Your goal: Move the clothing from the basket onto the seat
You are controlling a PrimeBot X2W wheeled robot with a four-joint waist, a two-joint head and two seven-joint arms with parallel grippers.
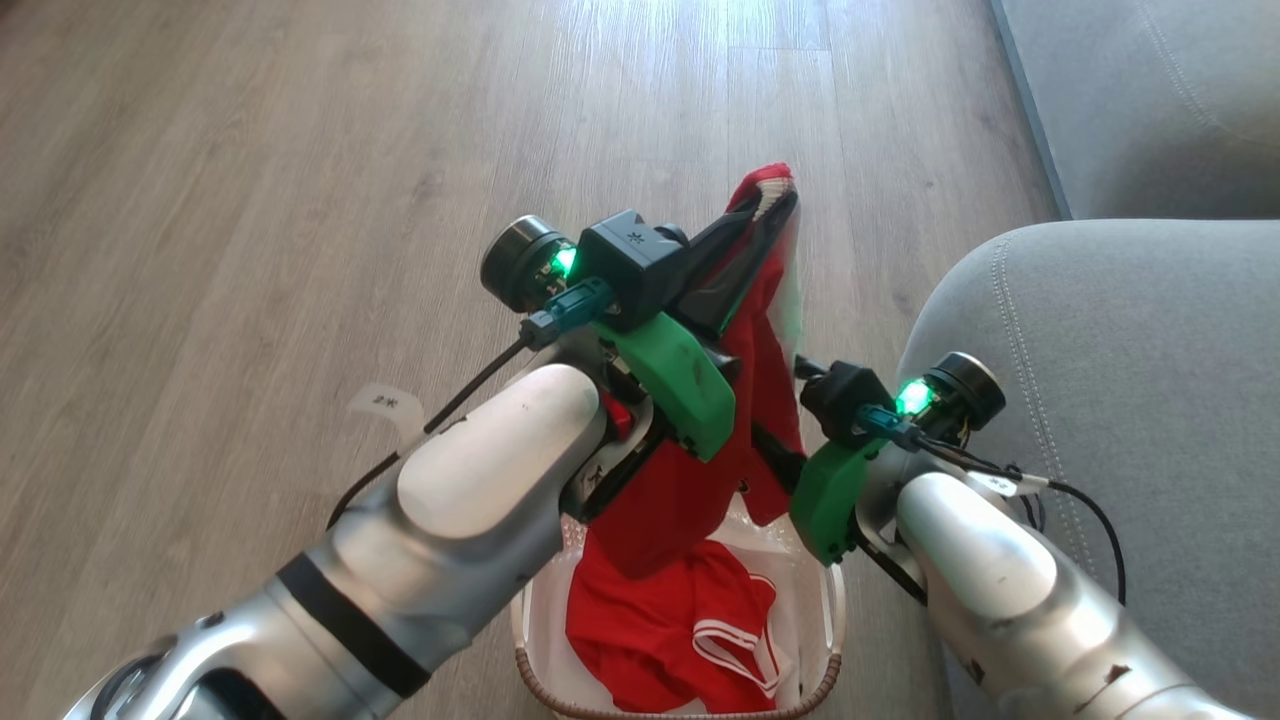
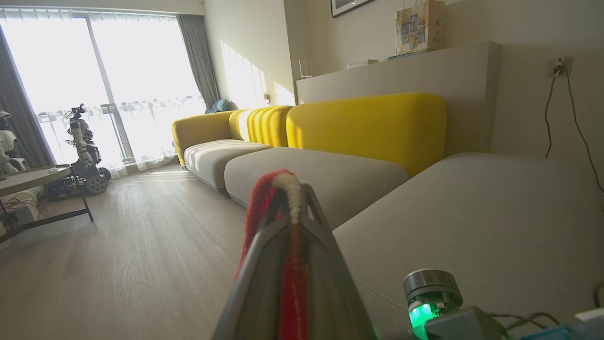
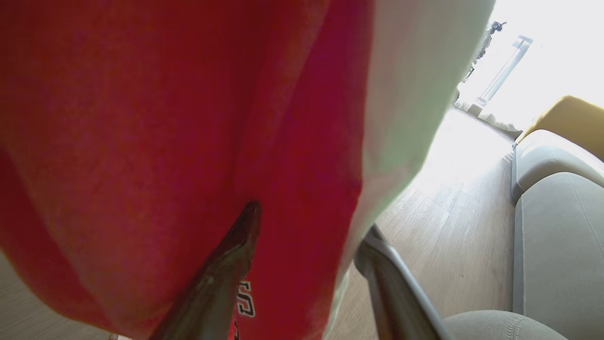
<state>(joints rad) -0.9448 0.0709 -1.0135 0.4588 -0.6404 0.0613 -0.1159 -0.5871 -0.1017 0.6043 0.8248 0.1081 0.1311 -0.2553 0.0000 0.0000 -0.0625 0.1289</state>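
Observation:
A bright red garment (image 1: 770,330) with white trim hangs from my raised left gripper (image 1: 765,215), which is shut on its top edge; the left wrist view shows the red and white hem (image 2: 288,189) pinched at the fingertips. The cloth's lower end trails into the cream basket (image 1: 545,610), where a second red piece (image 1: 680,630) with white stripes lies. My right gripper (image 1: 775,455) reaches into the hanging cloth from the right. In the right wrist view its fingers (image 3: 250,226) stand open with the red fabric (image 3: 165,118) between and before them. The grey seat (image 1: 1100,330) is just right of the basket.
Wooden floor (image 1: 300,200) stretches left and ahead. Another grey cushion (image 1: 1150,100) lies at the upper right. The left wrist view shows yellow backrests (image 2: 368,127) along the wall, and a low table (image 2: 37,174) with other robots near the window.

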